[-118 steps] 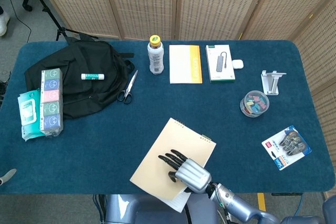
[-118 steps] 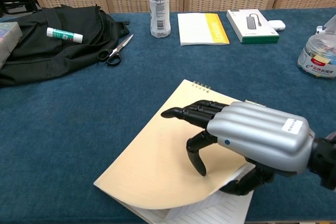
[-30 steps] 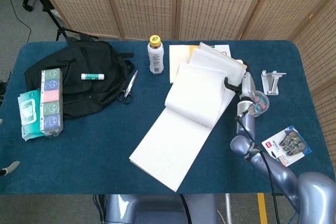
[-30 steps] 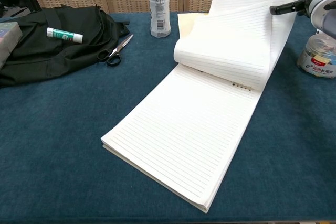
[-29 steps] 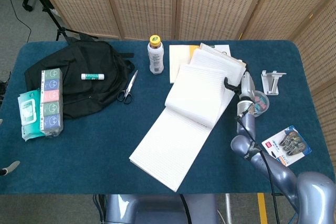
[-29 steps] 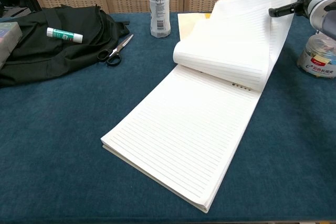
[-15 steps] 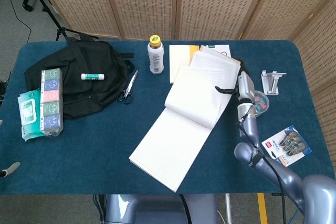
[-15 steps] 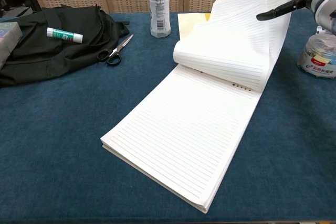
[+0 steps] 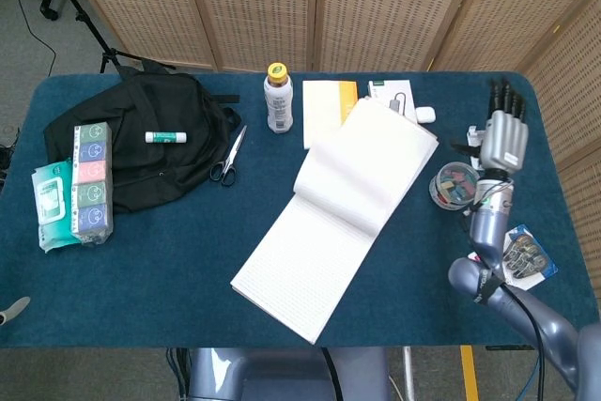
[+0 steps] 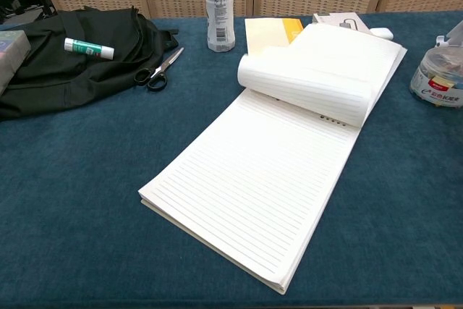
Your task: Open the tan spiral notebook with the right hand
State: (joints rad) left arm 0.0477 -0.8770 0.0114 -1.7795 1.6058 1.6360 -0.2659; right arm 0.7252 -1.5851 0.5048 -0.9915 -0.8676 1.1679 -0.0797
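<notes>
Surface [image 9: 169, 260] first: the blue cloth carries the tan spiral notebook [image 9: 333, 223], which lies well to the left of the right hand [image 9: 502, 136] and nearer the robot. It is open, with lined pages showing and the turned leaves folded back in a loose roll over the spiral. Its long axis runs diagonally, the near corner toward the robot's left and the far end, with the flipped pages, pointing up toward the hand's side and resting partly over the white adapter box [image 9: 394, 93] and yellow booklet [image 9: 329, 105].

The right hand is raised, holding nothing, fingers straight and fairly close together, just above the tub of clips [image 9: 454, 184]. Only a tip of the left hand is in view.

The opening looks done, so the step now is a clean retreat. Judging by the curl in the turned pages, they might spring back; the hand does best to lift clear without brushing the tub or the white phone stand [image 9: 477, 143] beside it.
</notes>
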